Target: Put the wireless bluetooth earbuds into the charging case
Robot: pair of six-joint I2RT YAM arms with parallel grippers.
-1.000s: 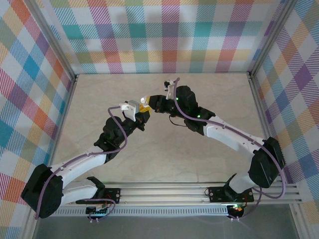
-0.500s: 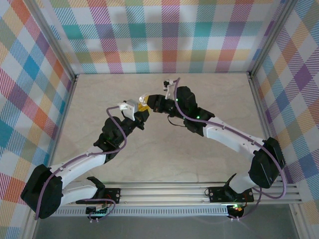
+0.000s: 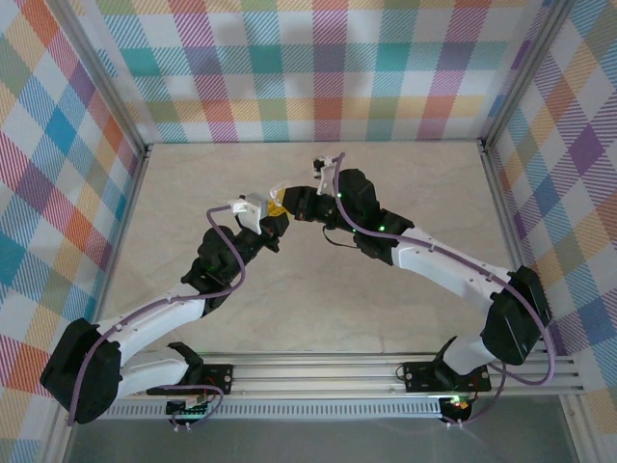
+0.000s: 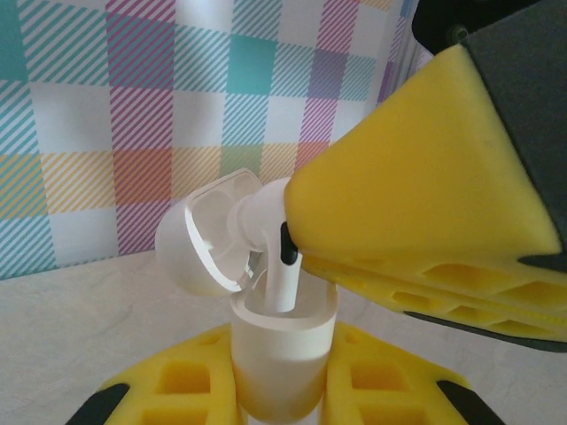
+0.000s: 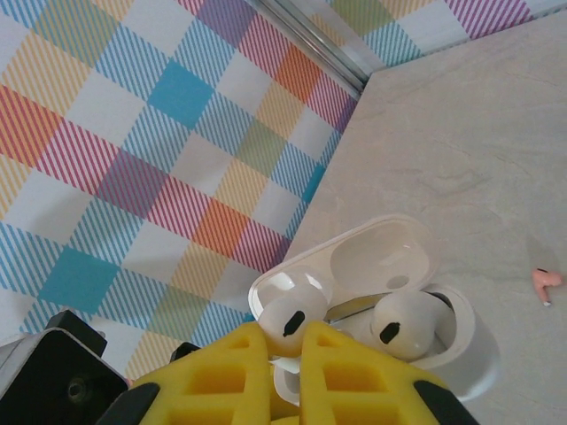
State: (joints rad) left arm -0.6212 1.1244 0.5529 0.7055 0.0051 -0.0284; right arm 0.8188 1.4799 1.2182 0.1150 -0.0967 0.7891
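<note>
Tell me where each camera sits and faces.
Top external: above, behind the bases, looking down at the table; both arms, left end effector and right end effector close together.
Left wrist: on the left arm, facing a plaid wall; its fingers grip the charging case.
Right wrist: looking down at the open case; its fingers hold a white earbud.
Shared: both wrist views show case and earbud.

Light bright, even, diffuse. Top view: faint soft-edged shadows on table (image 3: 424, 183). Left wrist view: charging case (image 4: 283, 345) close to lens, slightly soft, white plastic nearly washed out. Right wrist view: checked wall (image 5: 106, 133) crisp, yellow fingers (image 5: 354, 376) softer.
</note>
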